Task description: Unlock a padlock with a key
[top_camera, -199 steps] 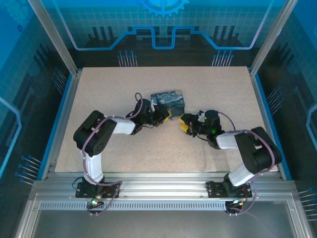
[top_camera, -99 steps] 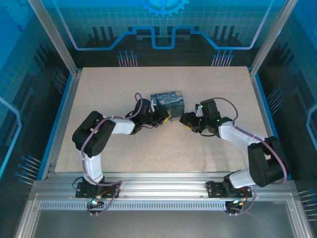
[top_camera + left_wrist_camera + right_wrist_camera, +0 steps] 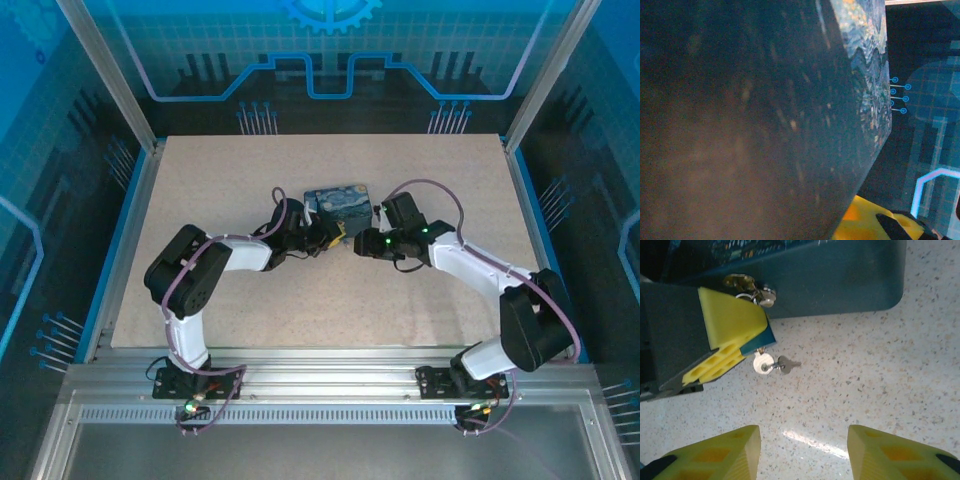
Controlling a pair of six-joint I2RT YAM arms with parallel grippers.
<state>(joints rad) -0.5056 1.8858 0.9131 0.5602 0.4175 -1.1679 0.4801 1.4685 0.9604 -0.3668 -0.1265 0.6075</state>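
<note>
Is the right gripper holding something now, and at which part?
Nothing. The right gripper is open, and the key hangs from the left gripper ahead of it.

The key (image 3: 785,365) hangs from the left gripper, before the tin (image 3: 840,275).

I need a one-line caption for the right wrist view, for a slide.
Open right gripper facing the key hanging from the left gripper, near the blue tin.

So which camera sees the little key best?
Right wrist: the key shows sharp and close, hanging from the left gripper. From the top it's too small to tell; the left wrist camera faces the tin.
</note>
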